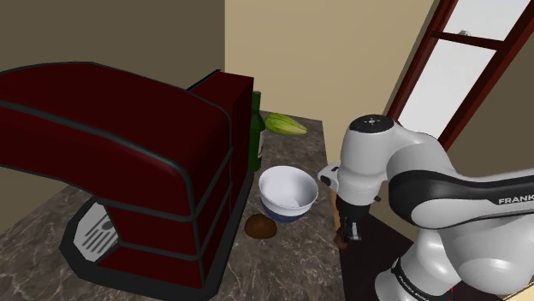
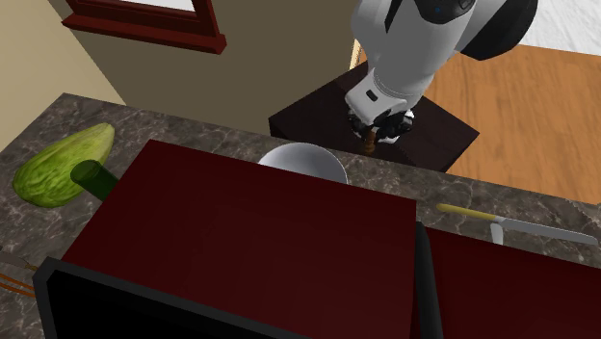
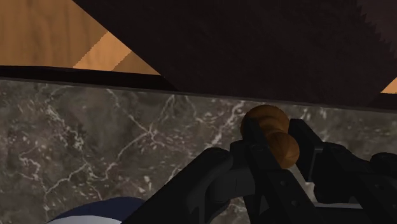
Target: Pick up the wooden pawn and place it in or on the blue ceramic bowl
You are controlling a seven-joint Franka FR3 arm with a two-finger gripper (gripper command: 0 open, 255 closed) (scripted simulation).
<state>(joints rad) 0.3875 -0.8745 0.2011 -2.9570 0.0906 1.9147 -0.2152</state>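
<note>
A brown wooden pawn (image 3: 275, 135) sits clasped between my black fingers (image 3: 256, 147), so my gripper (image 3: 280, 149) is shut on it. In the shoulder view the gripper (image 1: 347, 229) hangs over the marble counter's near edge with the pawn (image 1: 339, 231), a short way to the right of the bowl (image 1: 288, 192). That bowl is white inside and blue outside, upright and empty. In the second exterior view the pawn (image 2: 372, 143) hangs below the gripper (image 2: 378, 135), just behind the bowl's rim (image 2: 303, 157). The bowl's blue edge (image 3: 95, 213) shows beside the hand.
A large dark red appliance (image 1: 128, 171) covers the counter left of the bowl. A brown lump (image 1: 260, 226) lies in front of the bowl. Behind stand a green bottle (image 1: 255, 128) and a green vegetable (image 1: 285, 125). A yellow-handled knife (image 2: 501, 226) lies on the counter.
</note>
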